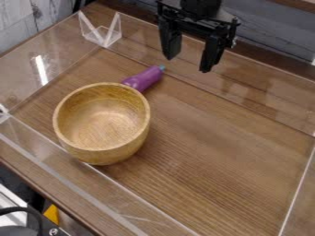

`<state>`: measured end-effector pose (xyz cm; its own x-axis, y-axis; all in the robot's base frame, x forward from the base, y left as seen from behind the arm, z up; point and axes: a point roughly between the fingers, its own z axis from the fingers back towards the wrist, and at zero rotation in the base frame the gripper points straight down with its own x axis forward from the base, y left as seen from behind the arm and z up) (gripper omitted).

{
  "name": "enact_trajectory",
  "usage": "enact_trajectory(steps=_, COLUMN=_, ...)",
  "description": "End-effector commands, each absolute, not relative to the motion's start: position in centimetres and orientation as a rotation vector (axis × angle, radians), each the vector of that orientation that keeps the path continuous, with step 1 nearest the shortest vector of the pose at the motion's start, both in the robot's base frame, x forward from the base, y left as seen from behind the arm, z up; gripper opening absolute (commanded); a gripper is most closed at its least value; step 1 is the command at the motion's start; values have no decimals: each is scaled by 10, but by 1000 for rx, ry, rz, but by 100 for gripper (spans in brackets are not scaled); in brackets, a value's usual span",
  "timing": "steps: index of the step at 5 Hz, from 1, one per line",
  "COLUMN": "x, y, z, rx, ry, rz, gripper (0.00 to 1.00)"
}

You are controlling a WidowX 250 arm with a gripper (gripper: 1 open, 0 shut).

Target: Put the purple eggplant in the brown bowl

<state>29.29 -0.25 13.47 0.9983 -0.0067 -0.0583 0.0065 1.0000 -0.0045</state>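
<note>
Your gripper (189, 49), cut off at the top edge, hangs spread and empty. The smooth purple eggplant (145, 77) lies just beyond the grainy brown bowl (102, 123), possibly touching its rim.

I count one brown bowl (102, 122), left of centre in the frame. One purple eggplant (144, 78) lies just above it, toward upper centre. I have one gripper (194, 51), at the top of the frame right of centre, and it shows two dark fingers (211, 55) hanging down. One small clear folded stand (99, 30) sits in the upper left. One wooden table (222, 147) fills the frame, ringed by one clear-walled tray (74, 189).
</note>
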Motion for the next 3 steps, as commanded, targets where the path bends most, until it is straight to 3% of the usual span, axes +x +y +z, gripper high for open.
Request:
enact_trajectory(steps=1, x=295, y=2, z=129, rx=2, ry=66, rz=-6, gripper=100)
enact_trajectory(steps=3, x=316, y=38, z=117, rx=39, ry=26, rz=-2, gripper=100)
